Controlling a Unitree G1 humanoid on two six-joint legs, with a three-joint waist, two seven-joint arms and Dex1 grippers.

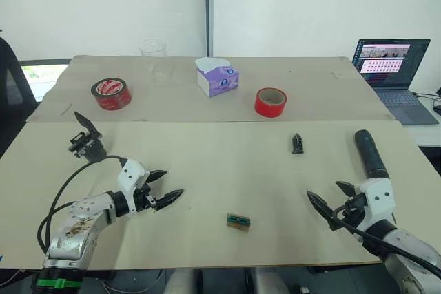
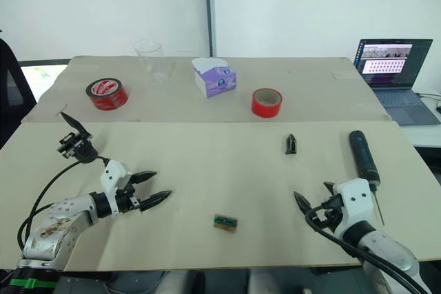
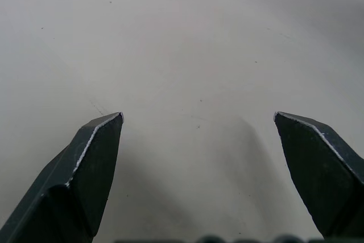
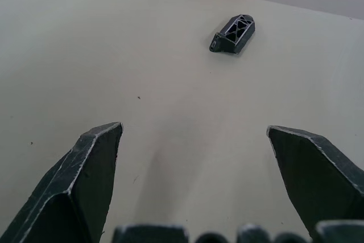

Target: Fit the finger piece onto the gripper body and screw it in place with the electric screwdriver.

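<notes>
The finger piece, small, black and tapered, lies on the table right of centre, and it is also in the right wrist view, ahead of the open fingers. The gripper body, a black block with a pointed finger sticking up, sits near the table's left edge. The electric screwdriver, a thick black stick, lies at the right with its thin bit pointing toward me. My left gripper is open and empty, to the right of the gripper body and nearer to me. My right gripper is open and empty, near the screwdriver's tip end.
A small green-brown tray lies near the front edge, between the grippers. On the back table stand two red tape rolls, a purple tissue box and a clear cup. A laptop sits at the far right.
</notes>
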